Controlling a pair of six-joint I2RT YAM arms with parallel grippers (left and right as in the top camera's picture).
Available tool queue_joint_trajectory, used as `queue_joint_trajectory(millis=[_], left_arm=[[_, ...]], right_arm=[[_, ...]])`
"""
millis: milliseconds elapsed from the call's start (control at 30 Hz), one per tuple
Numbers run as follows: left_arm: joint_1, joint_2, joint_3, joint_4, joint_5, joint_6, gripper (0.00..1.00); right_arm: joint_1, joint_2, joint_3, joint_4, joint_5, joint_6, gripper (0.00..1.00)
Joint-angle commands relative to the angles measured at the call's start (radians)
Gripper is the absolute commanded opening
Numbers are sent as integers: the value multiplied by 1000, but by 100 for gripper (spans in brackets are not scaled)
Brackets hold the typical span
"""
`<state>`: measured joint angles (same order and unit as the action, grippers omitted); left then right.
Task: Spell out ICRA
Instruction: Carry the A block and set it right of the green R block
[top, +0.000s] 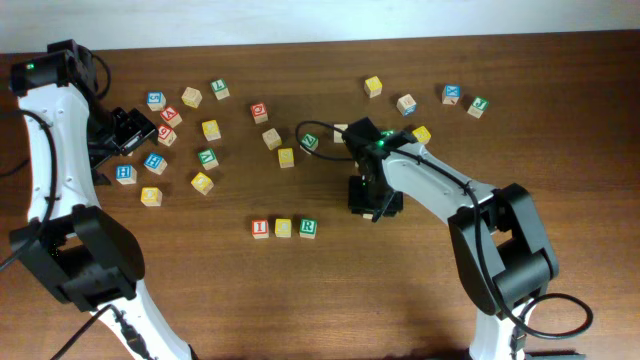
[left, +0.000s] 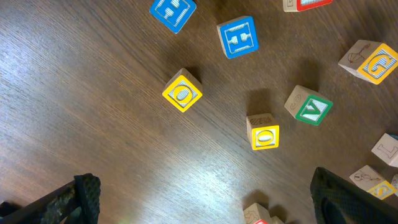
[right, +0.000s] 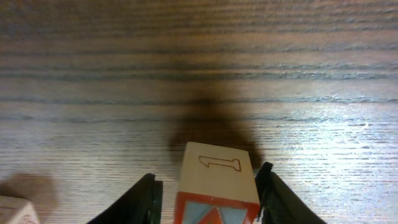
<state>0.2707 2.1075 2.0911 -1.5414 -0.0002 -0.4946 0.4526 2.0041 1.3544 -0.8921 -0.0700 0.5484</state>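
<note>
Three blocks stand in a row at the front middle of the table: a red I (top: 260, 228), a yellow C (top: 283, 228) and a green R (top: 308, 227). My right gripper (top: 374, 203) is right of and a little behind the row. It is closing on a wooden block with a red-framed letter face (right: 214, 171), with its own shadow on the wood. My right gripper's fingers (right: 208, 193) flank that block. My left gripper (top: 128, 130) hangs wide open and empty over the loose blocks at the far left; its fingers (left: 205, 193) show at the bottom corners.
Loose letter blocks lie scattered at the back left (top: 208, 129) and back right (top: 406, 104). Under the left wrist are two yellow O blocks (left: 182, 92) (left: 263, 132), a green V block (left: 310, 106) and blue blocks (left: 237, 36).
</note>
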Motion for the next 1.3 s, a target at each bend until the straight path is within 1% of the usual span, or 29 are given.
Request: queue_joint_trajectory(millis=[0, 67, 167, 200, 300, 433, 533, 600, 700, 933, 1033, 1100, 1167, 1233, 1267], left_arm=[[3, -15, 14, 0, -3, 2, 99], [3, -15, 14, 0, -3, 2, 99], [3, -15, 14, 0, -3, 2, 99], [3, -15, 14, -1, -3, 2, 99], [3, -15, 14, -1, -4, 2, 99], [3, -15, 14, 0, -3, 2, 99], [3, -15, 14, 0, -3, 2, 99], [3, -15, 14, 0, -3, 2, 99], [3, -15, 14, -1, -4, 2, 99], [3, -15, 14, -1, -3, 2, 99], [3, -15, 14, -1, -3, 2, 99], [3, -15, 14, -1, -4, 2, 99], [3, -15, 14, 0, -4, 2, 99], [3, -15, 14, 0, -3, 2, 99], [3, -15, 14, 0, -4, 2, 99]], right_arm=[[5, 2, -10, 11, -1, 5, 36], [5, 2, -10, 26, 2, 5, 30], [5, 2, -10, 41, 3, 3, 28], [5, 2, -10, 47, 2, -17, 28], [6, 1, -10, 30, -5, -22, 23], [32, 0, -9, -38, -160, -66, 24], [102, 0, -9, -45, -159, -58, 23], [151, 0, -9, -16, -132, 6, 22], [177, 1, -10, 6, -68, 43, 23], [177, 2, -10, 95, -77, 29, 23], [185, 2, -10, 93, -76, 30, 23], [200, 2, -10, 89, -76, 37, 24], [208, 2, -10, 88, -75, 36, 32], [208, 2, -10, 88, -76, 36, 33], [208, 2, -10, 88, -76, 36, 36]])
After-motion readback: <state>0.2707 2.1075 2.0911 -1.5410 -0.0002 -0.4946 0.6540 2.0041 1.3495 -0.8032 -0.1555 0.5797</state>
